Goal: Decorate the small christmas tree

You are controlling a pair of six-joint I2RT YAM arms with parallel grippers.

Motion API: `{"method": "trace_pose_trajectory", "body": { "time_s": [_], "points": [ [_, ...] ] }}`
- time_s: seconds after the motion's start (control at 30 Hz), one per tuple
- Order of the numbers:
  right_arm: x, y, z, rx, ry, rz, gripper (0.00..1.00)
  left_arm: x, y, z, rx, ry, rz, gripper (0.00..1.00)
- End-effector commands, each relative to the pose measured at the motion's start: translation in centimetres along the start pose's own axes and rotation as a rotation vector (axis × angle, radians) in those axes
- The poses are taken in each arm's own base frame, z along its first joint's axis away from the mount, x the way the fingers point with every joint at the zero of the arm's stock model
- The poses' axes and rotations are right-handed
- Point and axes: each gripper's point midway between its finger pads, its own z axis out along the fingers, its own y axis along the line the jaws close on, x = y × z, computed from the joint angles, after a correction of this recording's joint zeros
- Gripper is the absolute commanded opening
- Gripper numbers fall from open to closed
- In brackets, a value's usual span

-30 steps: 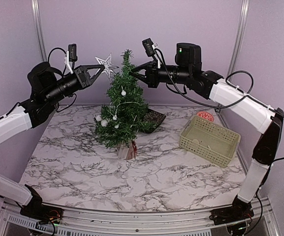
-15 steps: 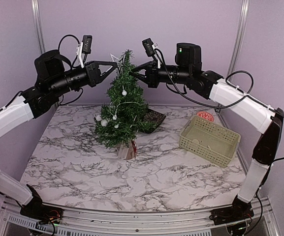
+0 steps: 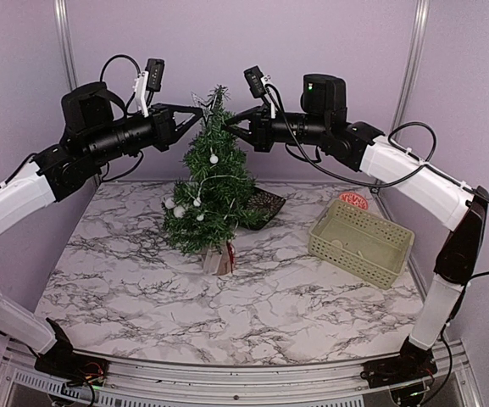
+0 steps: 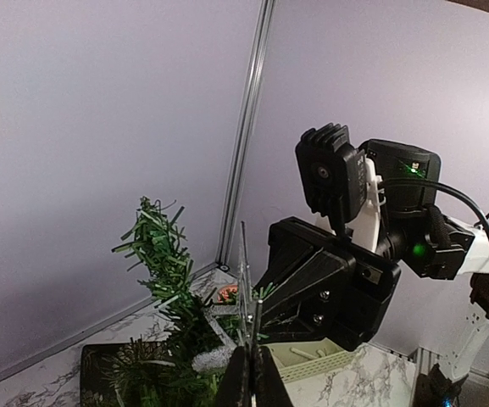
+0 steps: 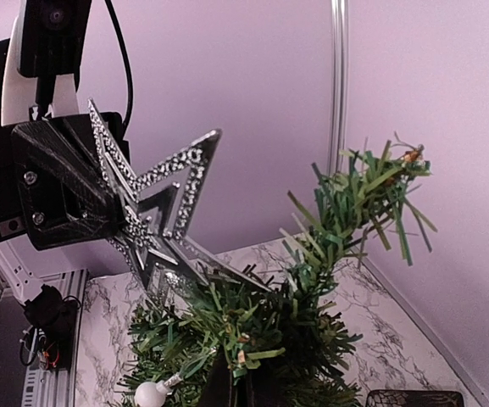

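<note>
Soft, even overhead light fills all three views, and the lilac walls show no hot spots. The top view is sharp throughout. There the small christmas tree (image 3: pixel 213 186) casts only a faint, diffuse shadow on the marble table (image 3: pixel 227 305), and the frame posts (image 3: pixel 64 51) lean outward at the edges, a mild wide-angle distortion. In the left wrist view the left gripper (image 4: pixel 251 381) is a dark, blurred silhouette at the bottom edge. In the right wrist view the star (image 5: pixel 155 212) glints along its glittered rims, and the nearest foliage is soft.
</note>
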Motion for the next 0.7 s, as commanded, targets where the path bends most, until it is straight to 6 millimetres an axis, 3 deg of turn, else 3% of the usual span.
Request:
{"method": "trace_pose_trajectory", "body": {
  "time_s": [0.0, 0.13, 0.3, 0.63, 0.67],
  "points": [
    [0.1, 1.1, 0.7, -0.037, -0.008, -0.012, 0.00, 2.0, 1.6, -0.4, -0.094, 0.077, -0.001, 0.00],
    [-0.1, 1.2, 0.6, -0.035, -0.010, -0.013, 0.00, 1.5, 1.3, -0.6, -0.086, 0.061, 0.003, 0.05],
    [-0.1, 1.2, 0.5, -0.031, -0.009, -0.011, 0.00, 1.4, 1.0, -1.0, -0.074, 0.053, -0.001, 0.27],
    [0.1, 1.2, 0.0, -0.013, -0.007, -0.011, 0.00, 1.0, 1.3, -3.3, -0.091, 0.013, -0.047, 0.58],
    [0.1, 1.2, 0.0, -0.012, -0.007, -0.010, 0.04, 1.1, 1.5, -3.7, -0.098, 0.010, -0.057, 0.61]
  ]
}}
